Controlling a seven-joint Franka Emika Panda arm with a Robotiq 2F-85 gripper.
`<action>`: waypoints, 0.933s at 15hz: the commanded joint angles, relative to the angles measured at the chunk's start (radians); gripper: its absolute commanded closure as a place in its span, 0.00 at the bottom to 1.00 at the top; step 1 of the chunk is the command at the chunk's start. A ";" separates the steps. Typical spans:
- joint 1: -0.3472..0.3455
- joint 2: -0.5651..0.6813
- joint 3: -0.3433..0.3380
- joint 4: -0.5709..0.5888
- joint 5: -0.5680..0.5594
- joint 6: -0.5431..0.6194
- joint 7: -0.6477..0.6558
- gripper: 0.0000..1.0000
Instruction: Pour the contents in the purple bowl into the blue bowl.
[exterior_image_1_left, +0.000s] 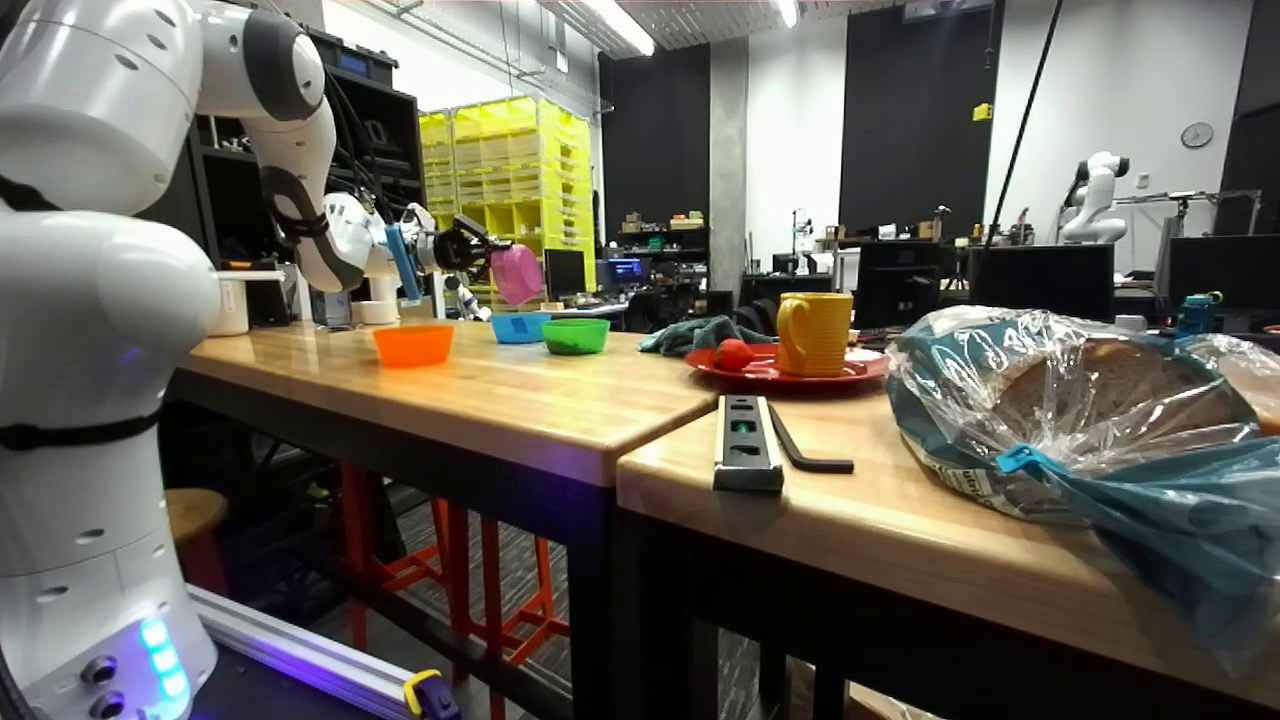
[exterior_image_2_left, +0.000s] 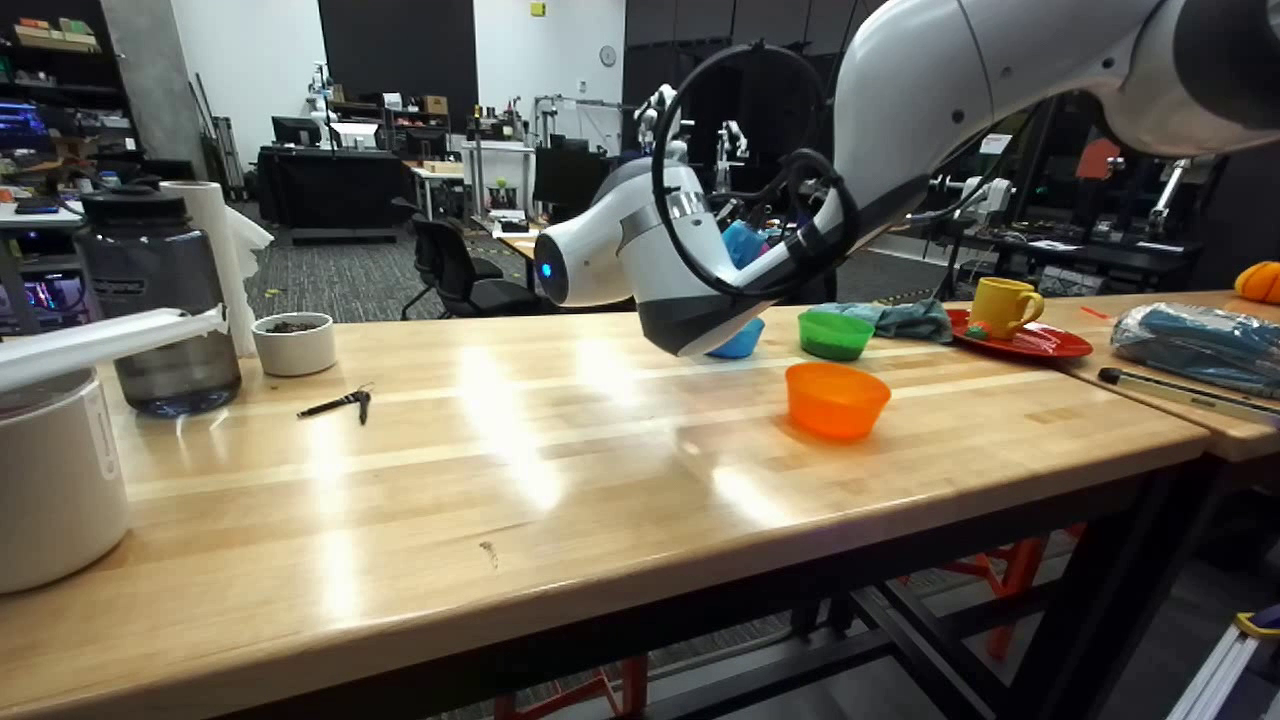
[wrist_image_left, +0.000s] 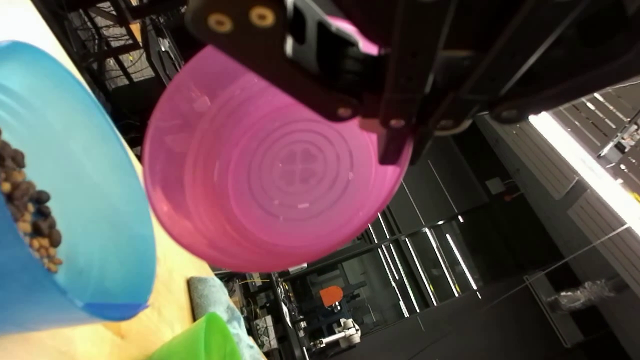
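In the wrist view the left edge cuts off the blue bowl (wrist_image_left: 95, 190) and the pieces (wrist_image_left: 29, 209) inside — too small to name — and the bottom edge the green bowl (wrist_image_left: 197, 341) near it. Above the blue bowl, the gripper (wrist_image_left: 407, 143) covers part of the purple bowl (wrist_image_left: 295, 175); in an exterior view the arm (exterior_image_2_left: 905, 110) partly hides the blue bowl.

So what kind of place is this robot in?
Probably a robotics lab: besides the big white arm up front, another robot arm stands in the background, and there's a lit computer screen too.
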 joint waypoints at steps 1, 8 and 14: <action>-0.001 -0.039 0.027 -0.007 0.030 -0.003 0.024 0.99; -0.002 -0.081 0.053 -0.004 0.068 0.011 0.038 0.99; 0.001 -0.113 0.074 0.009 0.102 0.035 0.053 0.99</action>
